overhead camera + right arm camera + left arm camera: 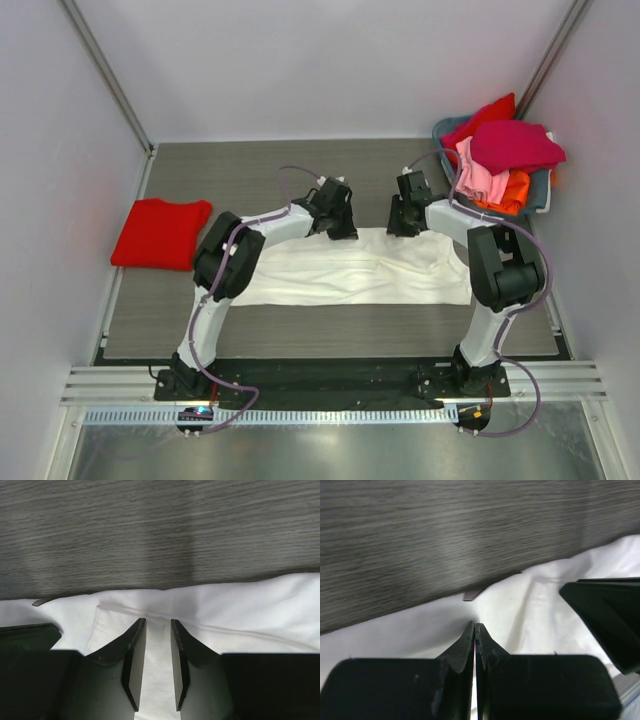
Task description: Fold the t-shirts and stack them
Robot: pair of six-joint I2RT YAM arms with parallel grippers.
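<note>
A large white t-shirt (350,275) lies spread flat across the middle of the table, and no print shows on it. Both grippers are at its far edge. My left gripper (340,228) has its jaws pressed together at the cloth's edge (475,626), seemingly pinching the white t-shirt (540,615). My right gripper (400,225) is open, its fingers straddling a strip of the white cloth (158,622) just inside the hem (240,605). A folded bright red t-shirt (158,233) lies at the far left.
A grey-blue basket (541,190) stands at the back right. It holds a magenta shirt (512,145), a pink one (474,170), an orange one (512,190) and a red one (487,115). White walls enclose the table. The two grippers are close together.
</note>
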